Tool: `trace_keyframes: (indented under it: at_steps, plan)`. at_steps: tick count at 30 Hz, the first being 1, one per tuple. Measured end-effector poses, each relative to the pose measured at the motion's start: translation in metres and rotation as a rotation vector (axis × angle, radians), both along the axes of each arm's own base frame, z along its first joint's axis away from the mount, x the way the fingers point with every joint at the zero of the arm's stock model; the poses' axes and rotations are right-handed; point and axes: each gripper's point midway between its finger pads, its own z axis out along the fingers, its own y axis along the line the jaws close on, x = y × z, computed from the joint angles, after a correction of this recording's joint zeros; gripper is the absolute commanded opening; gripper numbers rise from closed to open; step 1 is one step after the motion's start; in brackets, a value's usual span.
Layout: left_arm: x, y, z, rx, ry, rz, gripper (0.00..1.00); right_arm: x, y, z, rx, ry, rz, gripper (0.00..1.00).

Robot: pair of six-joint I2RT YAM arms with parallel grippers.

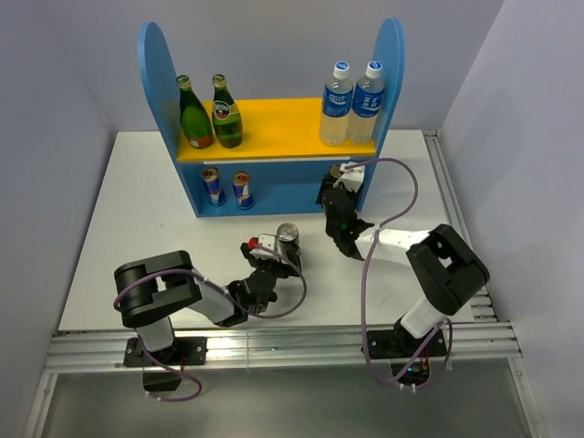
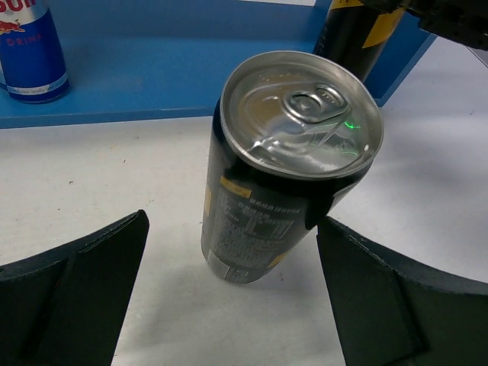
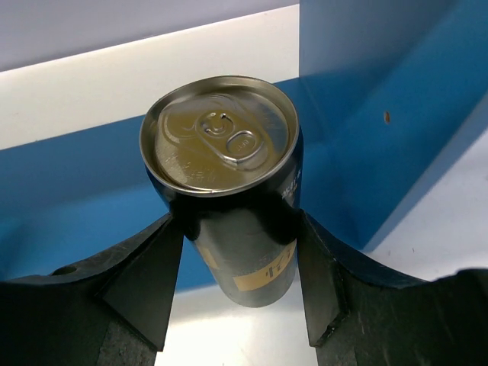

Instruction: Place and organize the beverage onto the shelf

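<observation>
The blue shelf [image 1: 274,178] holds two green glass bottles [image 1: 210,114] on the left of its yellow upper board and two slim blue-and-silver cans [image 1: 228,188] on its lower level. My right gripper [image 3: 238,252] is shut on a dark brown-gold can [image 3: 229,191], upright at the right front of the lower level [image 1: 339,173]. A second dark can [image 2: 282,175] stands upright on the white table [image 1: 288,237]. My left gripper [image 2: 232,229] is open around this can, with both black fingers [image 2: 76,297] clear of its sides.
Two clear water bottles [image 1: 351,105] with blue labels stand at the right of the upper board. The shelf's tall right side panel [image 1: 388,82] rises just beyond my right gripper [image 1: 342,196]. Grey walls enclose the table, and rails run along its near edge [image 1: 274,342].
</observation>
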Motion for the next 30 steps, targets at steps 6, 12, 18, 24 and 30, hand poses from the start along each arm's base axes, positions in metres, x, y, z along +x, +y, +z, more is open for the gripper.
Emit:
trace_keyframes:
  at_steps: [6,12,18,24,30]
  plan:
    - [0.005,-0.006,0.002,-0.013,-0.012,0.007,0.99,0.024,-0.009,-0.003,-0.001,0.002,-0.029,0.00]
    - [0.010,-0.010,0.000,-0.011,-0.016,0.012,0.98,0.035,-0.009,-0.020,-0.012,0.034,-0.026,0.46]
    - [0.012,-0.011,0.002,-0.011,-0.022,0.016,0.98,0.037,-0.007,-0.020,0.005,0.022,-0.021,0.96]
    - [0.014,-0.011,0.000,-0.009,-0.023,0.021,0.95,0.038,-0.005,-0.019,0.015,0.014,-0.019,1.00]
    - [0.020,-0.013,0.000,-0.013,-0.028,0.030,0.94,0.035,-0.005,-0.010,0.048,-0.012,-0.005,1.00]
